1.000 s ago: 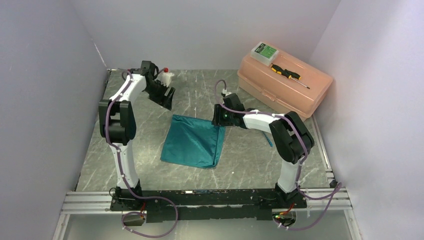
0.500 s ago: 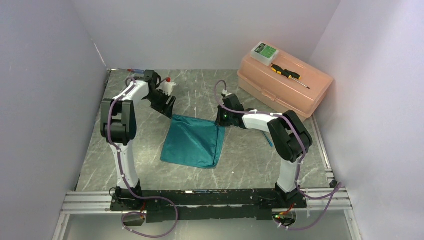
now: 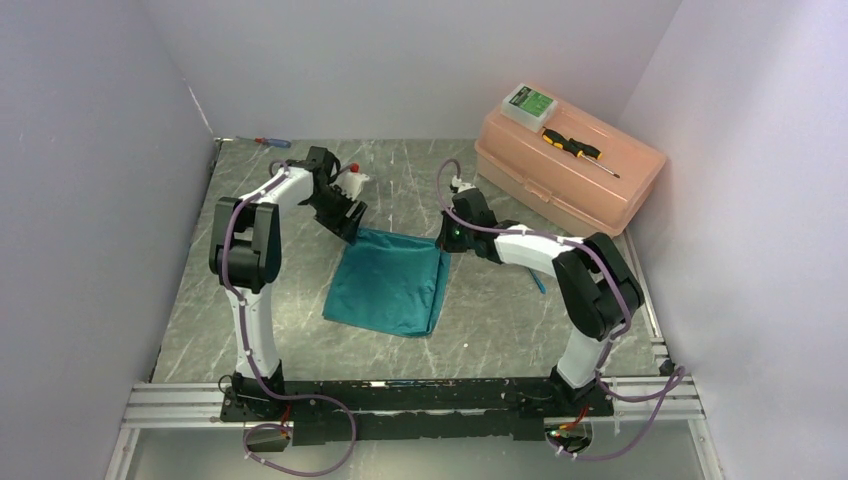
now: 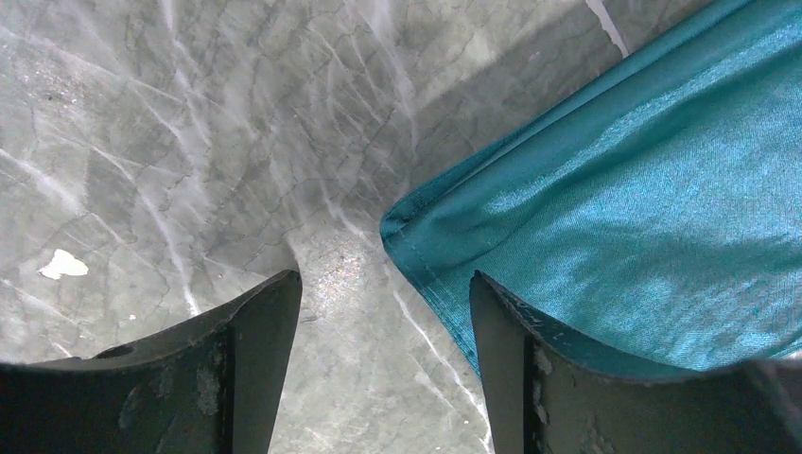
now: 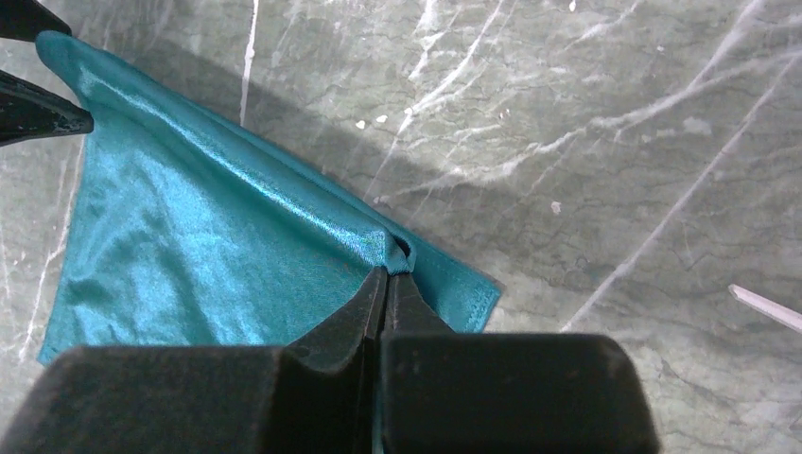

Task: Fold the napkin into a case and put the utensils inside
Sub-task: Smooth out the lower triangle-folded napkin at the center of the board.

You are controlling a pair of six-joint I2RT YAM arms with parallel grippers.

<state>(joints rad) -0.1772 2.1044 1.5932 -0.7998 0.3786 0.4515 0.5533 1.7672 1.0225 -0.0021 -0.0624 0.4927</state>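
The teal napkin (image 3: 388, 285) lies mostly flat in the middle of the table. My right gripper (image 3: 447, 240) is at its far right corner and is shut on a pinched-up fold of the napkin (image 5: 217, 246), close to the hem; the closed tips (image 5: 388, 272) show cloth bunched between them. My left gripper (image 3: 345, 220) hangs open over the far left corner. In the left wrist view that napkin corner (image 4: 615, 189) lies just ahead of the gripper (image 4: 383, 284), with one finger (image 4: 515, 369) over the hem. A blue utensil (image 3: 538, 280) peeks out under the right arm. A thin white stick (image 5: 766, 307) lies to the right.
A pink toolbox (image 3: 565, 165) stands at the back right with a yellow-and-black screwdriver (image 3: 575, 148) and a green-and-white box (image 3: 527, 102) on its lid. A red-and-blue screwdriver (image 3: 270, 142) lies at the far left. Walls enclose the table.
The right gripper has closed on the napkin's far right corner. The left arm has swung right and down to the far left corner, its jaws staying open.
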